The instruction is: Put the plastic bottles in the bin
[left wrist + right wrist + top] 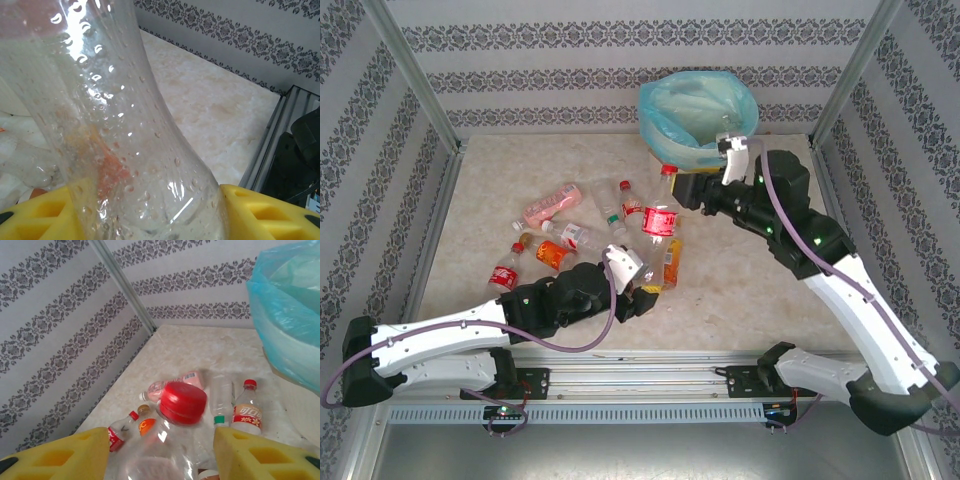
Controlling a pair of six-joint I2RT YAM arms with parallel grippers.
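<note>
Clearly a hand-over is under way above the middle of the bench [520,165]. Furthest left, the loose plastic bottles [552,252] lie on their sides in a small heap: a pink one, an orange one, a red-labelled one nearest the arms and a few clear ones, with neither arm touching them. Just right of that heap, the left pincer [645,288] pinches the lower body of a clear, red-labelled bottle [661,220] and holds it upright. Its wrist view has both yellow pads [270,210] pressed against the plastic. Above and to the right, the right pincer [692,190] sits spread around the top of what I take to be the same bottle. Its pads stand either side of the shoulder below the red cap [183,401], with a gap on each side, so it has no grip yet. Furthest right and back, the bin [655,105] stands at the far edge of the bench, its blue-green bag open, just behind the right wrist. I judge the step to be passing this one bottle from the left arm to the right, with most of the task ahead, since the heap lies unsorted. Next, the right pincer needs to press squarely on the neck or shoulder. The left should let go only once that grip is firm, and then the bottle can be carried over the bag's mouth and dropped. The thin, droplet-beaded plastic may slip or buckle.
</note>
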